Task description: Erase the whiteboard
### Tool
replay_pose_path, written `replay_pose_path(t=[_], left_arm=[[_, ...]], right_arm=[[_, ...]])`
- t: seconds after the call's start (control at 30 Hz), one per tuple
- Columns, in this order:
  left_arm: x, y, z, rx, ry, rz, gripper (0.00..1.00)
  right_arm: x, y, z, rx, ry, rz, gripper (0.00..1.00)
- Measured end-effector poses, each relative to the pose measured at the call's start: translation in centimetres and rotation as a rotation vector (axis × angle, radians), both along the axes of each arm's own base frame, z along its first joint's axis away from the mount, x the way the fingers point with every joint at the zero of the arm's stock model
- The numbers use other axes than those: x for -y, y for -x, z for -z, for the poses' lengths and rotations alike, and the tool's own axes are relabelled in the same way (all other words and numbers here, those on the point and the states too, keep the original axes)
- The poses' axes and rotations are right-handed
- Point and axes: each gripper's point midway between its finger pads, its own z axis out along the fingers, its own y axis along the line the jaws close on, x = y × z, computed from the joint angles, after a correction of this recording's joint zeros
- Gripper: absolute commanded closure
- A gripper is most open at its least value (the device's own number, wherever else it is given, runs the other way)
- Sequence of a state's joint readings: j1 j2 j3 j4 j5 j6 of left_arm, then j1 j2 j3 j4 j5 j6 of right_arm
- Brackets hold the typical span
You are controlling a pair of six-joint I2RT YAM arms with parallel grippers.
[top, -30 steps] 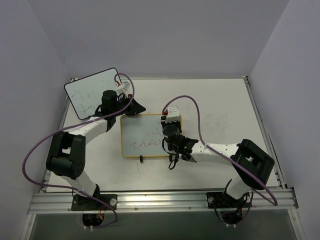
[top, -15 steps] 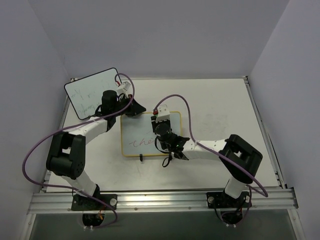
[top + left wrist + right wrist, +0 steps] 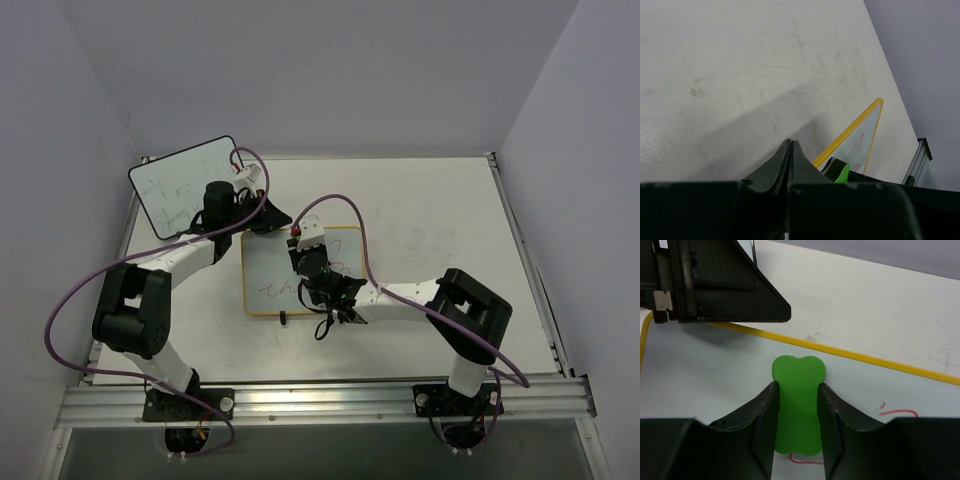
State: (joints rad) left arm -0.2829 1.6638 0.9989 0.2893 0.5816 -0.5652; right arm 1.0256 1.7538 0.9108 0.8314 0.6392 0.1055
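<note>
Presently, the right tool (image 3: 797, 386) clamps the green eraser (image 3: 797, 370) against the whiteboard (image 3: 865, 385) beneath it; the left tool (image 3: 790, 145), pinched together and empty, apparently braces its edge.

Yellow-framed whiteboard (image 3: 268, 278) flat on table, red writing partly remaining.

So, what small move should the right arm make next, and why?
Probably slide the green eraser back toward the robot and slightly right, pressed flat on the whiteboard. The right gripper is clamped on it near the far yellow edge, and red marks lie just beside and under its near end, with more writing at the board's near left.
</note>
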Motion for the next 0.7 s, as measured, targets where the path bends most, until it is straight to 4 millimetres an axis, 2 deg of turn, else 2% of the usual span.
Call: replay_pose_path(t=[0.23,0.57,0.7], left_arm=[[0.0,0.0,0.0,0.001,0.000,0.000,0.98],[0.0,0.0,-0.1,0.004,0.001,0.000,0.98],[0.0,0.0,-0.1,0.004,0.001,0.000,0.98]], right_arm=[[3.1,0.7,0.5,-0.009,0.007,0.047,1.00],[10.2,0.6,0.3,-0.017,0.010,0.187,1.00],[11.6,0.5,0.0,-0.016,0.001,0.216,1.00]])
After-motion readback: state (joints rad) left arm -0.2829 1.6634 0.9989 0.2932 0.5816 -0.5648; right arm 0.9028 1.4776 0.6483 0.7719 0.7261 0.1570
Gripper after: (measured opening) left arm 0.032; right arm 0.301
